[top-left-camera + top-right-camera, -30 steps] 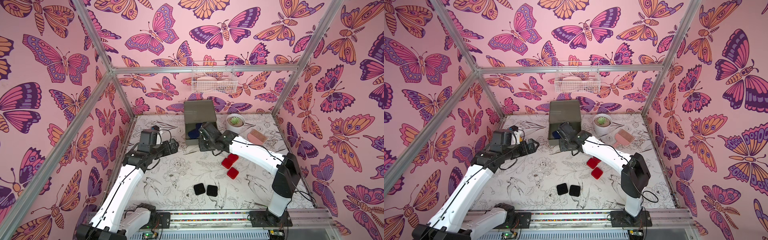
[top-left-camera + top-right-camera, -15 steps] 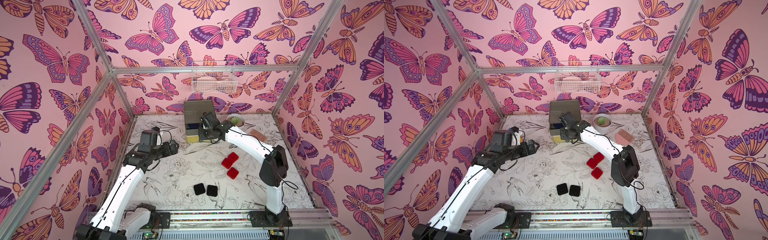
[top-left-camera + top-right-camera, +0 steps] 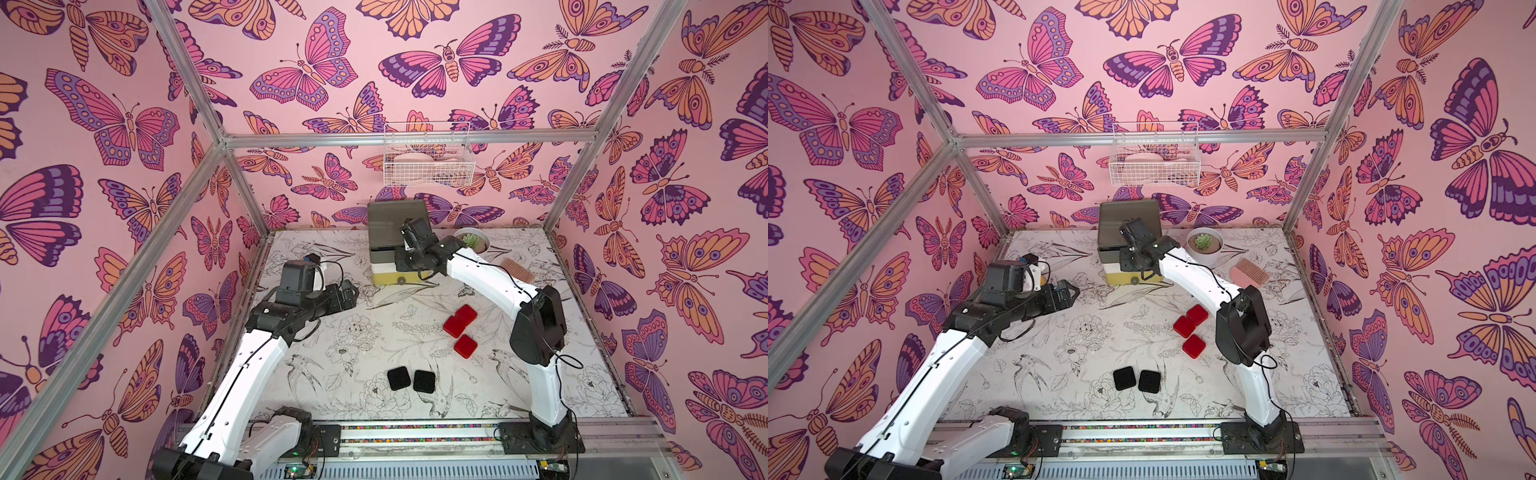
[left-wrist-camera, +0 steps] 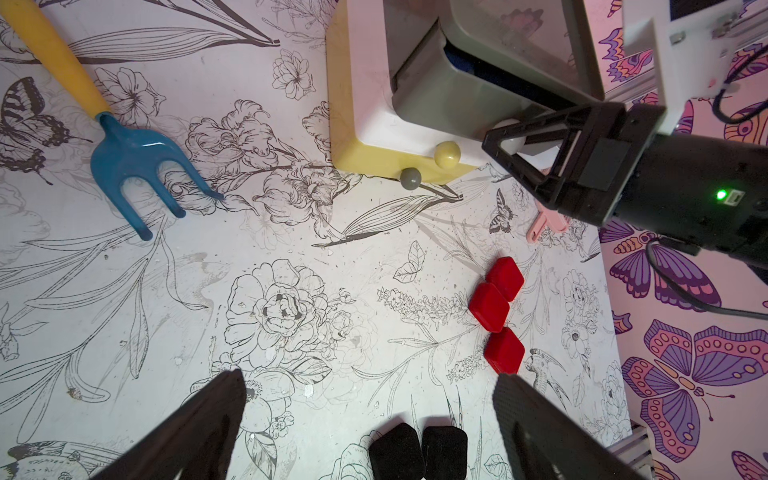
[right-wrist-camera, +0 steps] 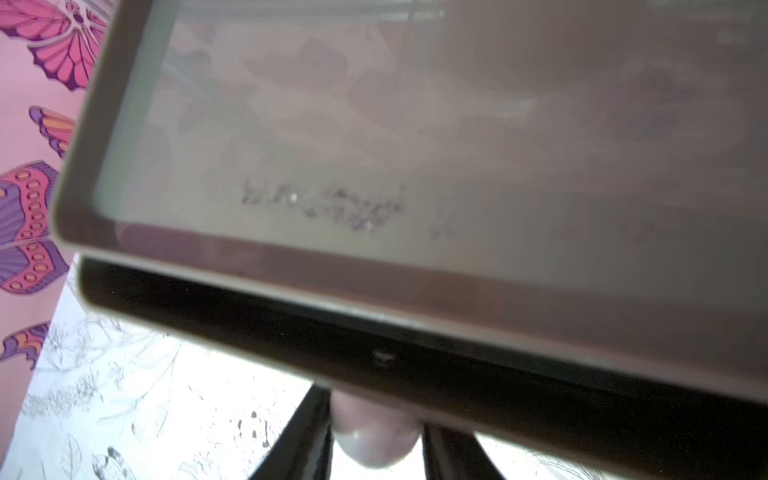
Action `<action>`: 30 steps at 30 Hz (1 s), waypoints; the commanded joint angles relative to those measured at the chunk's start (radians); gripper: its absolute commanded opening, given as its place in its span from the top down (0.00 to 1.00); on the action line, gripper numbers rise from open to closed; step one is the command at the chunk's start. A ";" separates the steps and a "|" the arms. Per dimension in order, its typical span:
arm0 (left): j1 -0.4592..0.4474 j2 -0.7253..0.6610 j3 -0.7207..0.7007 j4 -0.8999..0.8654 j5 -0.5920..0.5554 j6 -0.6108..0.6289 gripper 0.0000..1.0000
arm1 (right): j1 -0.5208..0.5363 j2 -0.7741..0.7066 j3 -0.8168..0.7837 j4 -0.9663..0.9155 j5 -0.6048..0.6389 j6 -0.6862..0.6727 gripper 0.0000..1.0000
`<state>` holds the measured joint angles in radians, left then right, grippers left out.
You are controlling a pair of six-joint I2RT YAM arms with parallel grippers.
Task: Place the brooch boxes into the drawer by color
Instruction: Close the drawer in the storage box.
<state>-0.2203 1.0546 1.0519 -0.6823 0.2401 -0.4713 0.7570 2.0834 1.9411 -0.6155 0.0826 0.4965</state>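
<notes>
Boxes are lying loose on the table [image 3: 332, 374]. Three red boxes [image 3: 454, 327] are sitting in a tight cluster right of the middle, and two black boxes [image 3: 399, 378] are lying side by side nearer the front rail.

The drawer chest [image 3: 395, 232] is standing at the back of the table. Its grey top drawer [image 4: 449, 91] is sticking out a little, and a sliver of dark blue [image 4: 457, 52] is showing in the gap. The white middle and yellow bottom drawers are sitting flush, with the yellow knob [image 4: 446, 153] and the grey knob [image 4: 410, 179] facing forward.

The right gripper [image 5: 374, 411] is reaching in at the front of the chest, and the white knob [image 4: 510, 143] is sitting between its partly parted jaws. Whether they are pinching it or standing just clear of it, I cannot tell.

The left gripper [image 4: 370, 376] is hovering above the left side of the table, well apart from every box. Its jaws are spread wide and holding nothing.

A blue garden fork [image 4: 137, 162] is lying near the chest. A potted plant [image 3: 1203, 245] and a pink comb [image 3: 1250, 272] are resting to the right of the chest.
</notes>
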 commanded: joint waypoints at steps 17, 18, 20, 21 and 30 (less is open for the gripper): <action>0.008 -0.022 -0.021 -0.016 0.018 0.014 0.00 | -0.016 -0.169 -0.252 0.170 0.030 0.031 0.60; 0.008 -0.022 -0.021 -0.016 0.019 0.014 0.00 | -0.016 -0.180 -0.269 0.172 0.031 0.032 0.65; 0.008 -0.022 -0.023 -0.016 0.022 0.013 0.00 | -0.017 -0.197 -0.298 0.176 0.030 0.032 0.72; 0.008 -0.022 -0.024 -0.016 0.023 0.012 0.00 | -0.017 -0.208 -0.309 0.179 0.028 0.031 0.76; 0.008 -0.024 -0.024 -0.015 0.026 0.011 0.00 | -0.059 -0.245 -0.361 0.218 0.037 0.045 1.00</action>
<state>-0.2199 1.0470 1.0409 -0.6823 0.2474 -0.4717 0.7250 1.8534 1.5867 -0.4274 0.1112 0.5270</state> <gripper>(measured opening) 0.998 0.049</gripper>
